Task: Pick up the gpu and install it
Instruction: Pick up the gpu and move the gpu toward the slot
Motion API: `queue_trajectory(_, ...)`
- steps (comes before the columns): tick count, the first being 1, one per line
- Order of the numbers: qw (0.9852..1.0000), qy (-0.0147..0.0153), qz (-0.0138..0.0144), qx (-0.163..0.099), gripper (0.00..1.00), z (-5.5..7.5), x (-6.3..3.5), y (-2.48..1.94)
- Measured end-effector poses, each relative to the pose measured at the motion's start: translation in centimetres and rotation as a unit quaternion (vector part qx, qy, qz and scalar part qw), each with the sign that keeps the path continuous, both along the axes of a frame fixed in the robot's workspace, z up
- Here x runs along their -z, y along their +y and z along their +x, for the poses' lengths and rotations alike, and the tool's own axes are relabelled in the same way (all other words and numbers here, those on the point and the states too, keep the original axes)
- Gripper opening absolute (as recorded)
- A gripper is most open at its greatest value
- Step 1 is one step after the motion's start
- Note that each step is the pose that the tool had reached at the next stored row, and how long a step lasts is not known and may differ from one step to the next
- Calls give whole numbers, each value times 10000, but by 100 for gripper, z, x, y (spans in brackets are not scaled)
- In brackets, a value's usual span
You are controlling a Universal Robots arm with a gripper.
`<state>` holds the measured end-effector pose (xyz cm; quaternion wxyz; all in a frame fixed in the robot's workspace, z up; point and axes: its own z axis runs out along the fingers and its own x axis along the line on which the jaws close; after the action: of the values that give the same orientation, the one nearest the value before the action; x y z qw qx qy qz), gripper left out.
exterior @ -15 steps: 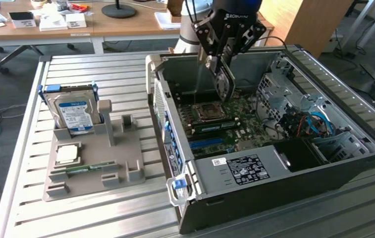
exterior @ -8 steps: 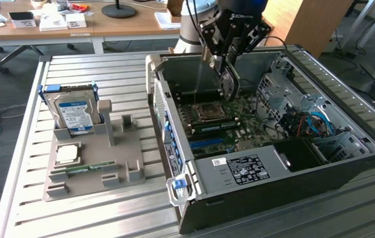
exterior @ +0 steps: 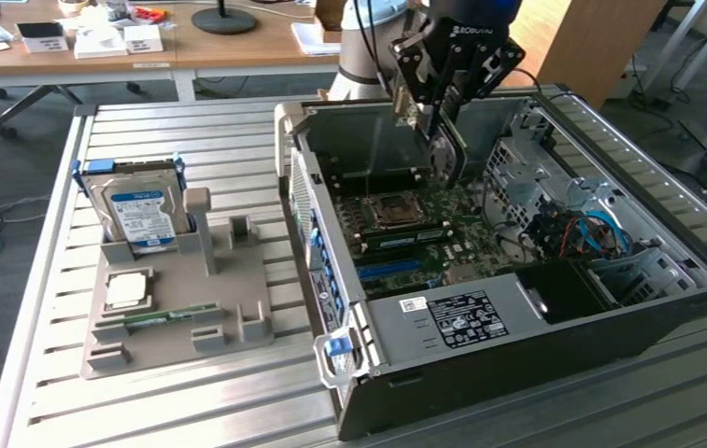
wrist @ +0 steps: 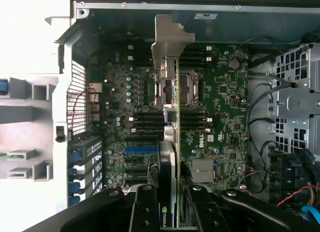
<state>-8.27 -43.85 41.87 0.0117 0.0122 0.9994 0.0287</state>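
The gpu hangs on edge inside the open computer case, above the green motherboard. My gripper is shut on its upper edge. In the wrist view the gpu shows edge-on as a thin card with a black face. Its silver metal bracket points toward the case's far wall. My gripper clamps the card from both sides with black fingers. The card hovers over the CPU socket and memory slots, apart from the board.
A grey fixture tray sits on the slatted metal table at the exterior view's left. It holds an upright blue-labelled hard drive, a CPU and a RAM stick. Cables and a drive cage fill the case's right side.
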Motion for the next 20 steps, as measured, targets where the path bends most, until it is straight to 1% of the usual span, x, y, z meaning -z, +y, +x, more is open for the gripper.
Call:
queue_trajectory(7,10000,0,1,0,27,89,0,1)
queue_trajectory(20,10000,0,6,-2,27,328,0,1)
